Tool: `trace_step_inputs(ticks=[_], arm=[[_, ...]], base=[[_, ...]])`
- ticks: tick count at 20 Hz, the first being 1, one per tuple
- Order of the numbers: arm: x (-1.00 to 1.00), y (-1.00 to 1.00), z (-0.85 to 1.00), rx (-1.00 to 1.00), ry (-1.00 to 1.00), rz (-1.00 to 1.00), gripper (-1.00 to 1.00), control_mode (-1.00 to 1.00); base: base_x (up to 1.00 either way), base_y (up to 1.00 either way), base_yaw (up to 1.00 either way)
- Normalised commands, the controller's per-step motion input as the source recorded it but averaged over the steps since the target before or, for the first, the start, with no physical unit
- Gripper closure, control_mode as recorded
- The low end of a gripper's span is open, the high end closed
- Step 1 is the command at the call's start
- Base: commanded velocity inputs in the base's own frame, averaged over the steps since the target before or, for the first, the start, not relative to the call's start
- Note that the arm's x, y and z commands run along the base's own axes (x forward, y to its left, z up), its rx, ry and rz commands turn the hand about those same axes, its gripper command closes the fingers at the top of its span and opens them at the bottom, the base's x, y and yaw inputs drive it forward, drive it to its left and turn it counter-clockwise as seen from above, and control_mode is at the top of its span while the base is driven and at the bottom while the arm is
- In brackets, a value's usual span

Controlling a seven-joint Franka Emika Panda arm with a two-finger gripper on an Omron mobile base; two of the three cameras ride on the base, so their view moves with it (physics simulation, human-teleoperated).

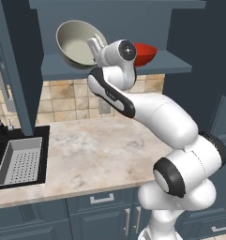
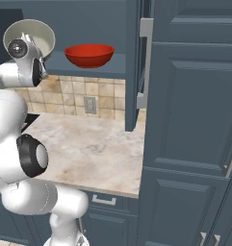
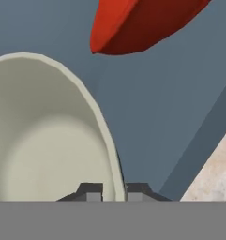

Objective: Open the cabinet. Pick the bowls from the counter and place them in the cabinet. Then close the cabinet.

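— Where was the hand (image 3: 109, 190) at that moment?

— Up at the open dark blue-grey wall cabinet (image 1: 114, 65), level with its inner shelf. Its two dark fingertips (image 3: 92, 191) were pinched on the rim of the deeper cream-white round bowl (image 1: 77, 42) — one tip inside the wall, one outside.

— So the hand was closed on that bowl?

— Yes, clamped on its rim. The bowl was tipped well over, its opening turned outward toward the room instead of upward, at the left end of the shelf. Whether its underside touched the shelf board, I could not tell.

— And the other one?

— The glossy red shallow bowl (image 2: 89, 55) sat upright on the same shelf, toward its right end — apart from the cream one, with bare shelf between them.

— The doors?

— The right door (image 2: 136, 62) stood swung out toward the room, its long silver bar handle (image 2: 144, 62) showing on the edge in the right base view. The left door (image 1: 16, 70) stood open as well, hanging out over the black sink (image 1: 20, 159).

— What of the surface below?

— The beige marbled stone surface (image 1: 100, 150) ran under the cabinet, with the sink set into its left end and a pale perforated tray (image 1: 21, 161) lying in the basin.
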Motion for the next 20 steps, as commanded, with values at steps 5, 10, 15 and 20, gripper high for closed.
trace_step_inputs(ticks=[5,10,15,20], arm=[[0.03,0.00,0.00,0.00,0.19,0.02,1.00,-1.00],[0.00,0.00,0.00,0.00,0.12,0.02,1.00,-1.00],[0.00,0.00,0.01,0.00,0.06,0.01,1.00,-1.00],[-0.02,0.00,0.18,0.00,0.00,0.02,1.00,-1.00]], base=[[0.00,0.00,0.00],[0.00,0.00,0.00],[0.00,0.00,0.00],[0.00,0.00,0.00]])
